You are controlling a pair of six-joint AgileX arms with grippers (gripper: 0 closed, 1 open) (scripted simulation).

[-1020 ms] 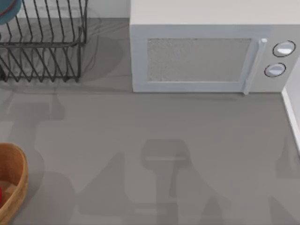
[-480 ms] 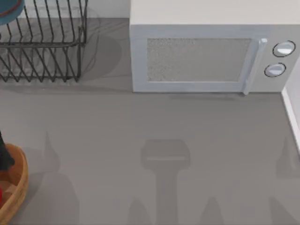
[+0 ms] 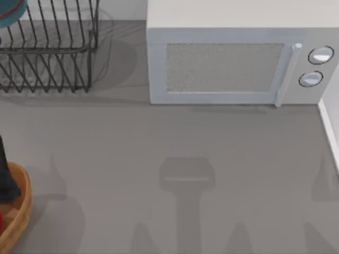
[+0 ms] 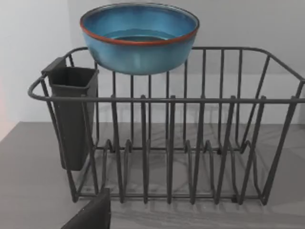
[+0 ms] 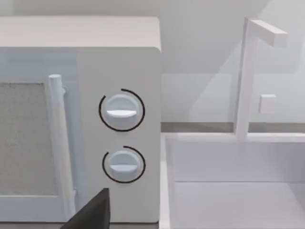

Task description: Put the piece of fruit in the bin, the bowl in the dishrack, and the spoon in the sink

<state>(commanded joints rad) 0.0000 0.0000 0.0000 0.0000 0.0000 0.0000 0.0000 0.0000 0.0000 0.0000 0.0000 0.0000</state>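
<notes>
The blue bowl (image 4: 139, 38) with its reddish-brown edge rests on top of the black wire dishrack (image 4: 190, 143), at the table's back left; its teal edge (image 3: 8, 13) peeks in over the dishrack (image 3: 47, 53). The tan bin (image 3: 18, 211) sits at the front left with the red piece of fruit (image 3: 1, 219) inside it. A dark part of my left gripper (image 3: 5, 180) hangs over the bin's rim at the left edge. A dark part of my right gripper (image 5: 90, 212) faces the white microwave (image 5: 228, 191). The spoon is out of view.
A white microwave (image 3: 228, 63) with two knobs stands at the back centre and right. The sink's raised edge (image 3: 329, 127) runs along the right side, with a white faucet (image 5: 248, 76) behind it. A black cutlery holder (image 4: 74, 114) hangs on the dishrack's end.
My left arm's dark tip has come into the top view at the left edge above the bin. The arms' shadows on the table have shifted.
</notes>
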